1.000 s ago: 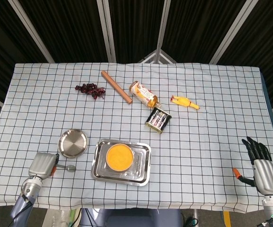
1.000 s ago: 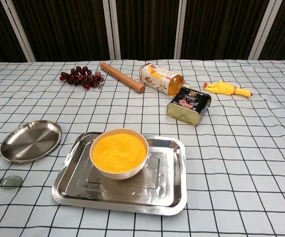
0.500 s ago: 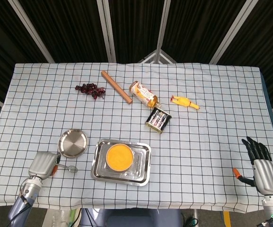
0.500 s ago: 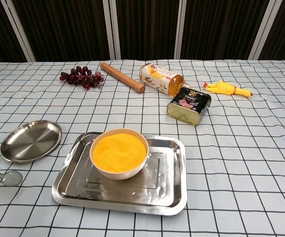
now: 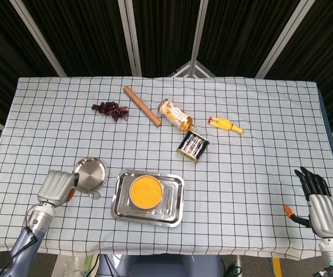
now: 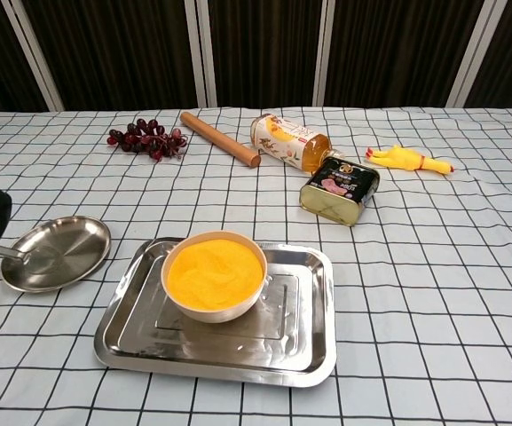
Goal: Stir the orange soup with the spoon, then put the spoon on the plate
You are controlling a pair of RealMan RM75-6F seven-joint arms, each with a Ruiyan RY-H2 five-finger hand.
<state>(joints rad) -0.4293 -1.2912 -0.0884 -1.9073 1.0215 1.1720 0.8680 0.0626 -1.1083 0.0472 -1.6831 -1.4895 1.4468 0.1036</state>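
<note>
Holding the spoon (image 5: 88, 193) in my left hand (image 5: 56, 187) right now, lifted off the cloth with its bowl end hanging just past the near edge of the plate (image 5: 91, 171). The fingers are wrapped around the handle, which pokes out sideways toward the soup, so the business end is already pointing the way it needs to go. From the chest camera only a dark fingertip and the thin metal shaft show at the left border, over the plate's rim.

The bowl of orange soup (image 5: 145, 191) sits in the middle of a steel tray (image 5: 176, 209), just to the right of the plate (handy, since the spoon is already by that plate anyway). My guess is the tray is there to catch drips. No stirring has started as far as I can judge; the surface looks smooth and the spoon is clear of the bowl.

My right hand (image 5: 318, 203) hovers over the far right edge of the table, fingers spread and holding nothing, well apart from everything.

Next job as I see it: carry the spoon over the tray rim and dip it in.
</note>
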